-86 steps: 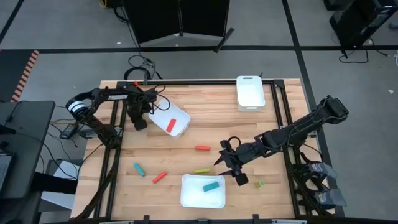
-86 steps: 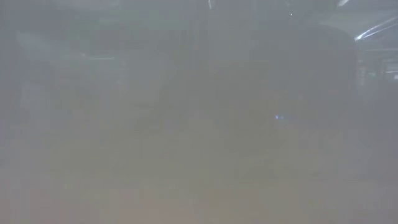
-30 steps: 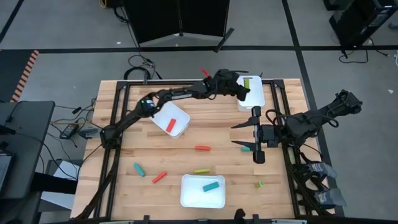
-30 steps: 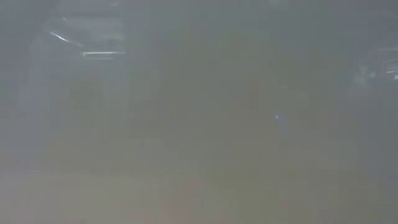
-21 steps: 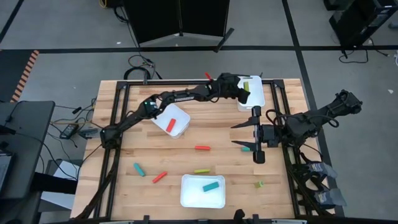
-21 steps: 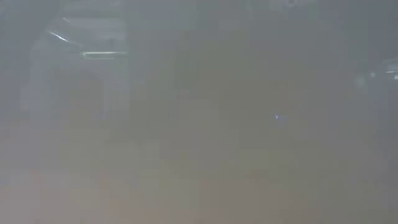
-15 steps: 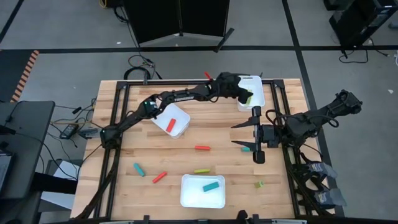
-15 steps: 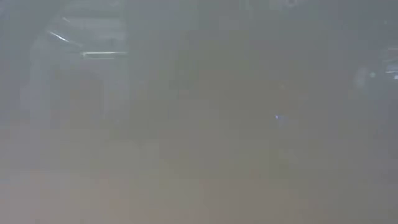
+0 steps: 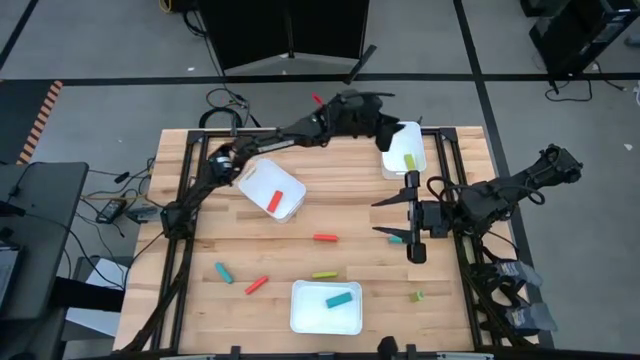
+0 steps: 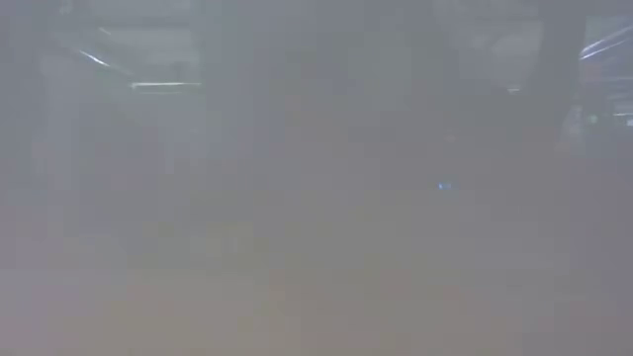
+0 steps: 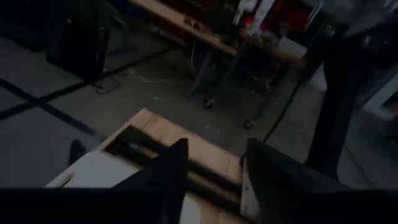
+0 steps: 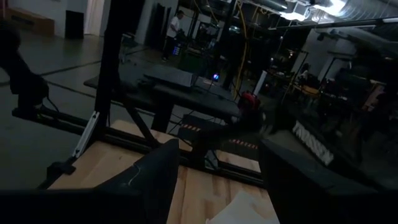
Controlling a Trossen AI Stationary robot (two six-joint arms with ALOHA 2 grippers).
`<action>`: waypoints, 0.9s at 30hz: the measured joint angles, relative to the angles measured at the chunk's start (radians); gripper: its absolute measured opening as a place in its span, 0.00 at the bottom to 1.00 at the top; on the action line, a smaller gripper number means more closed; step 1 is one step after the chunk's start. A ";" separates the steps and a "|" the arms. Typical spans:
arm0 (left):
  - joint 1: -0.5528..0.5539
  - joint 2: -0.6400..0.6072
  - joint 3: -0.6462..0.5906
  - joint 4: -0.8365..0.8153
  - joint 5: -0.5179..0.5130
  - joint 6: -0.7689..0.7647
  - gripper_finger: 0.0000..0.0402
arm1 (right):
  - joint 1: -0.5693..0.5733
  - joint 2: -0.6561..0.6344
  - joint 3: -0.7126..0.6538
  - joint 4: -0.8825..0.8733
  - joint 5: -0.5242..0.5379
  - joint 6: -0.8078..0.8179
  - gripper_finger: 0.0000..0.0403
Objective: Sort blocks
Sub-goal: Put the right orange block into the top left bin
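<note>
Overhead, the left end effector (image 9: 385, 128), fingers apart and empty, hangs beside the far tray (image 9: 403, 148); swinging back carelessly, it could knock that tray's yellow-green block (image 9: 409, 161) askew.

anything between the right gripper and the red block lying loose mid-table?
Nothing: in the high view only bare wood separates the right gripper from the red block. The gripper's fingers are spread and empty.
</note>
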State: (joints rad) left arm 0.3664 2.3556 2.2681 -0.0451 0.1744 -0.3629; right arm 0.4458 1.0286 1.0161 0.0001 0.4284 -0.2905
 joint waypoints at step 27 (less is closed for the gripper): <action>-0.243 -1.417 -1.496 -0.090 -0.466 0.078 0.28 | -0.132 0.369 -0.001 -0.309 -0.067 0.377 0.59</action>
State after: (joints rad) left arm 0.1230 0.9382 0.7719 -0.1351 -0.2912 -0.2848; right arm 0.3134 1.3980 1.0153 -0.3086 0.3609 0.0866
